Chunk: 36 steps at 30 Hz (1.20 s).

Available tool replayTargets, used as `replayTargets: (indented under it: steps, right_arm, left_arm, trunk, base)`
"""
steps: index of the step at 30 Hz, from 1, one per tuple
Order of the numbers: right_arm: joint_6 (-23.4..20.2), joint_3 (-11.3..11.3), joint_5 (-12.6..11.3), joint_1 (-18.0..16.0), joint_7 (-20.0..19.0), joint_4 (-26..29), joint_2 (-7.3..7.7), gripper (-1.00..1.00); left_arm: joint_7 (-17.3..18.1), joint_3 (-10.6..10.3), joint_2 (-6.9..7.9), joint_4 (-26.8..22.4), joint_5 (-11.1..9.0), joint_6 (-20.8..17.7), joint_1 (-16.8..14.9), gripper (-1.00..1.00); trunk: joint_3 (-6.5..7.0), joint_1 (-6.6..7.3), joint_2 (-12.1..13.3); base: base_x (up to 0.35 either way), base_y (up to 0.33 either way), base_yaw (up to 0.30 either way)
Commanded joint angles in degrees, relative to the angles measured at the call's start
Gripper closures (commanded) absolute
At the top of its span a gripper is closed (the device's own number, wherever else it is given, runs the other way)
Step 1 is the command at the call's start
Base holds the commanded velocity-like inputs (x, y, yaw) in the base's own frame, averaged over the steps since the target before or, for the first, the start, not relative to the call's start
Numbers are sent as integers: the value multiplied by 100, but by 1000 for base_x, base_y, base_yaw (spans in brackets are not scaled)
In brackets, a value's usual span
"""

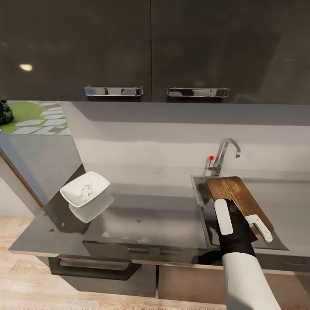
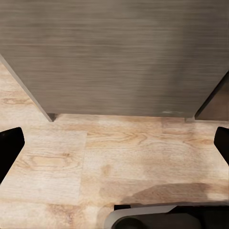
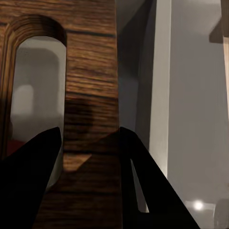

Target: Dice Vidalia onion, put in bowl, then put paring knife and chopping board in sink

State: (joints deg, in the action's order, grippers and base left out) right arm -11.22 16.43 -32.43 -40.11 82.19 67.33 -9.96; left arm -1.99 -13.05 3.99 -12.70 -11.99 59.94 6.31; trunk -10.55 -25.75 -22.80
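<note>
My right gripper is shut on the chopping board, a dark brown wooden board held tilted over the sink. In the right wrist view the black fingers clamp the board on the strip beside its slot handle. A small red patch shows through the slot; I cannot tell what it is. The white square bowl stands on the glossy countertop at the left, with pale diced bits in it. The paring knife is hidden. My left gripper hangs open over the floor.
A chrome tap with a red knob rises behind the sink. Dark wall cabinets with bar handles hang above the counter. Below the left gripper lie wooden floor and a grey cabinet front.
</note>
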Motion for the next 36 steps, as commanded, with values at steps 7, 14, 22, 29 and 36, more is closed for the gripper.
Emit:
replayTargets:
  steps: [7, 14, 22, 29, 36]
  right_arm:
    - [-56, 9, -10, -5, 8, 8, -4, 100]
    - [-56, 7, -9, -5, 7, 6, -4, 100]
    - [-56, 1, -8, -5, 7, 3, -4, 100]
    - [-56, 4, 0, -5, 6, 0, -4, 100]
    - [-56, 13, 13, -5, -8, -1, -4, 100]
  left_arm:
    - [-21, -49, 5, -11, -40, 6, 2, -100]
    - [-21, -49, 5, -12, -40, 6, 2, -100]
    - [-21, -49, 5, -12, -40, 6, 2, -100]
    - [-21, -49, 5, -13, -40, 6, -1, -100]
    - [-21, -49, 5, -6, -40, 6, 2, -100]
  trunk:
    - [-74, -3, -12]
    - [-138, -3, -12]
    - [-211, -3, -12]
    - [-275, -3, -12]
    - [-339, -3, -12]
  base:
    - [0, 0, 0]
    - [0, 0, 0]
    - [47, -13, 0]
    - [260, -71, 0]
    - [89, -13, 0]
